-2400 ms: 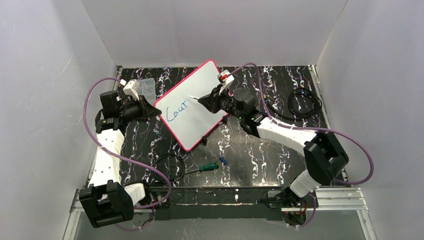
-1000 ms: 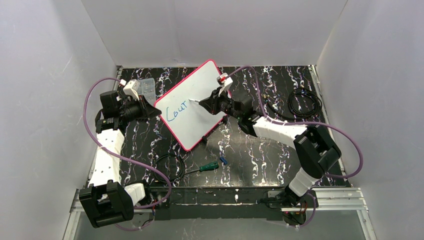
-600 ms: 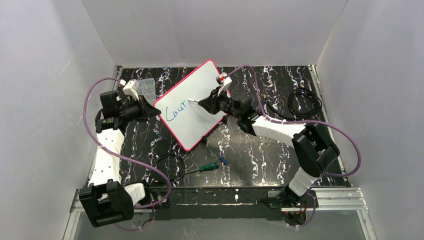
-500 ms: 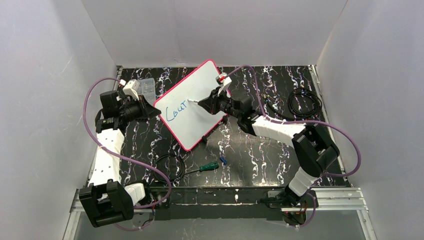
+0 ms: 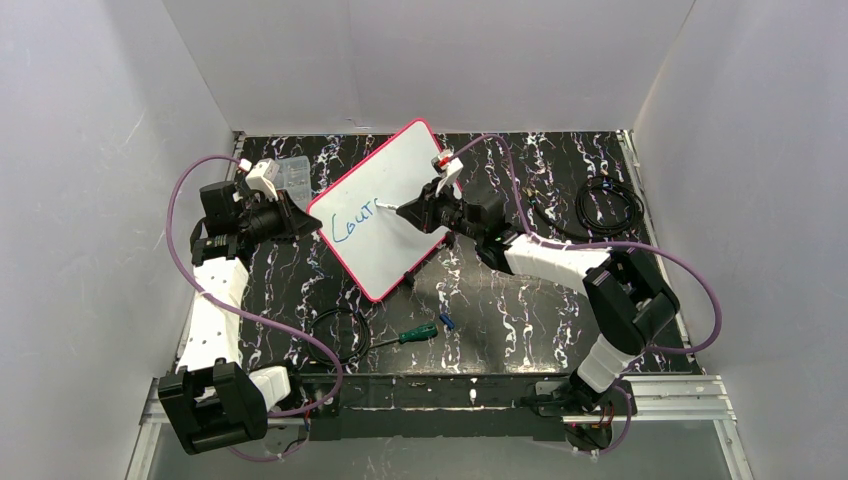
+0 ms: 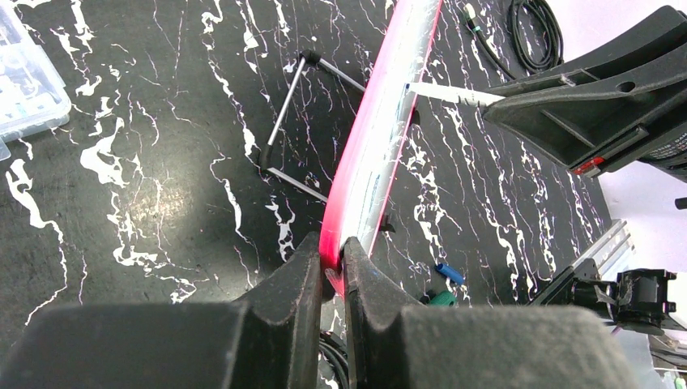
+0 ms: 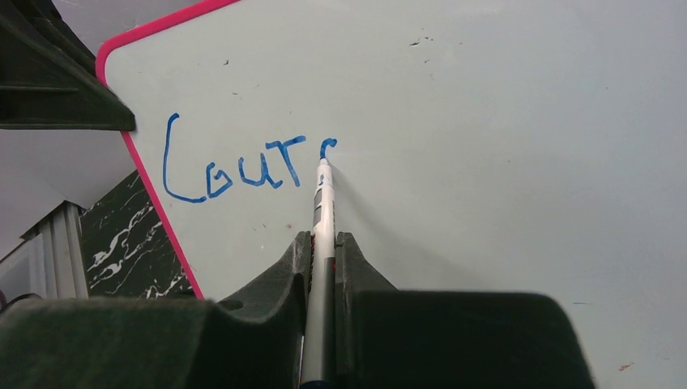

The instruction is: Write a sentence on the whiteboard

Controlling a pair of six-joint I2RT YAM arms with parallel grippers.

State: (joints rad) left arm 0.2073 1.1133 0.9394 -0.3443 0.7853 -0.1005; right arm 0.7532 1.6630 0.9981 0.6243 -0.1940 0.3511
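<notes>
The whiteboard (image 5: 392,215), white with a pink-red frame, stands tilted on the black marbled table. My left gripper (image 5: 305,222) is shut on its left edge; the left wrist view shows the jaws pinching the pink frame (image 6: 356,186). My right gripper (image 5: 420,208) is shut on a white marker (image 7: 322,219), whose tip touches the board. The sentence (image 7: 243,166) reads "Cout" in blue, plus a short curved stroke at the marker tip. In the top view the sentence (image 5: 355,224) sits on the board's left part.
A clear plastic compartment box (image 5: 292,175) lies behind the left gripper. A green-handled screwdriver (image 5: 412,335) and a small blue cap (image 5: 446,321) lie near the front. Black coiled cables lie at the right (image 5: 608,205) and front left (image 5: 340,335). A wire stand (image 6: 296,121) props the board from behind.
The right gripper moved the marker tip onto the board to the right of "Cout" and drew the start of another letter. The left gripper and board stayed put.
</notes>
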